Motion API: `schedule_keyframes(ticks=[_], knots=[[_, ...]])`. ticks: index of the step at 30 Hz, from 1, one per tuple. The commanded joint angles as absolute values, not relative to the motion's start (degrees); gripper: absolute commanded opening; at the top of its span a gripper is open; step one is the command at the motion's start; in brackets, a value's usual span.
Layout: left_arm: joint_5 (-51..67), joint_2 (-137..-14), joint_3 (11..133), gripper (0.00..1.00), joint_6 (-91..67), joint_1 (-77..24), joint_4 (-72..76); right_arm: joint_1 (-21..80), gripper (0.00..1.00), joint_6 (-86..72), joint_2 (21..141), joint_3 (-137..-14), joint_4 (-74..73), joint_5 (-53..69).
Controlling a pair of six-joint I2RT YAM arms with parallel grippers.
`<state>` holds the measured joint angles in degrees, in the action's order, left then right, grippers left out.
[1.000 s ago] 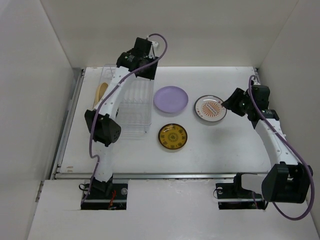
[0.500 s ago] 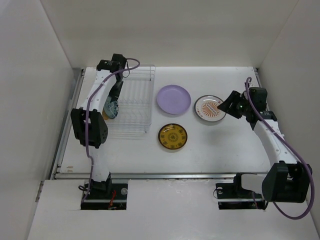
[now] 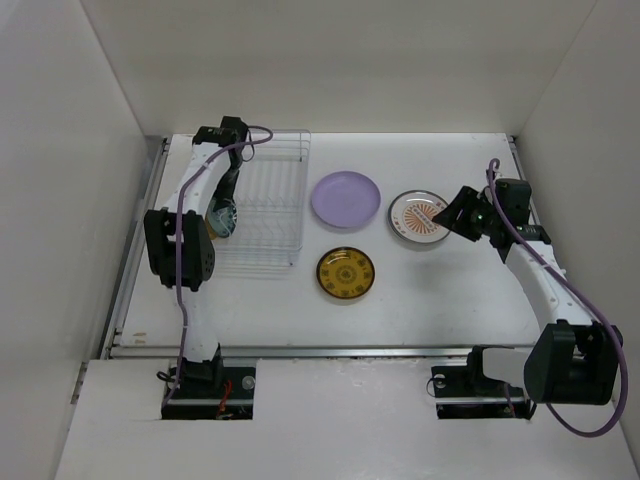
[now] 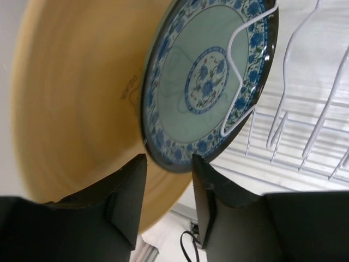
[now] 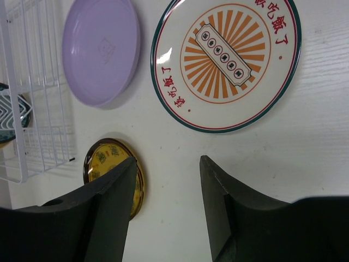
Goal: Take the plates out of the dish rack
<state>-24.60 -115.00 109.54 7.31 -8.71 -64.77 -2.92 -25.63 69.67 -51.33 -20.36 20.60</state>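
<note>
Rack: one rectangular dish rack of thin white wire [image 3: 272, 205] stands on the far-left part of the matte white table [image 3: 450, 300]. Its long left side runs near the table's left edge.

In the rack we count two plates standing on edge at the left end. One is a glossy round teal plate with blue flower bands [image 4: 210, 82], and behind it is a larger plain mustard-yellow plate [image 4: 71, 109]. A wire prong crosses the teal plate's face. The right wrist view shows a sliver of dark-teal pattern [image 5: 8, 117] at the rack. We cannot tell whether it is the same plate.

Flat on the table, we count three:
- a smooth lavender plate [image 3: 345, 199], just beside the rack's right side
- a white plate with an orange sunburst and a dark rim [image 3: 420, 216]
- an amber patterned plate [image 3: 346, 273], nearer the arms

None of the three touch.

Left gripper [image 4: 168, 191]: its jaws are parted and straddle the teal plate's lower rim, with a gap on both sides.

Right gripper [image 5: 169, 185]: its jaws are spread and hold nothing. It hangs over the table by the sunburst plate's right rim.
</note>
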Motion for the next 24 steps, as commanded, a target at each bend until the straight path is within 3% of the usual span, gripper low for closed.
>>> schedule_keyframes(ticks=[1,5,6,7,8,24], knots=[[-25.58,-118.38,111.61,0.34,7.29,-7.38,-64.60,-2.46,0.56,-24.70,69.35,-51.42,-17.49,21.53],[-24.44,-120.41,114.69,0.22,6.77,-5.63,-64.60,-2.46,0.56,-24.70,69.35,-51.42,-17.49,21.53],[-23.56,-120.41,115.22,0.16,6.25,-5.63,-64.60,-2.46,0.56,-24.70,69.35,-51.42,-17.49,21.53],[-23.55,-120.41,115.75,0.03,6.24,-5.62,-65.12,-2.46,0.56,-24.70,69.35,-51.42,-17.49,21.53],[-23.55,-120.41,116.36,0.00,6.24,-5.62,-65.13,-2.46,0.56,-24.70,69.35,-51.42,-18.01,21.53],[-20.75,-109.61,132.54,0.00,7.65,-9.93,-71.89,-2.46,0.56,-24.70,70.49,-53.70,-18.63,24.60]])
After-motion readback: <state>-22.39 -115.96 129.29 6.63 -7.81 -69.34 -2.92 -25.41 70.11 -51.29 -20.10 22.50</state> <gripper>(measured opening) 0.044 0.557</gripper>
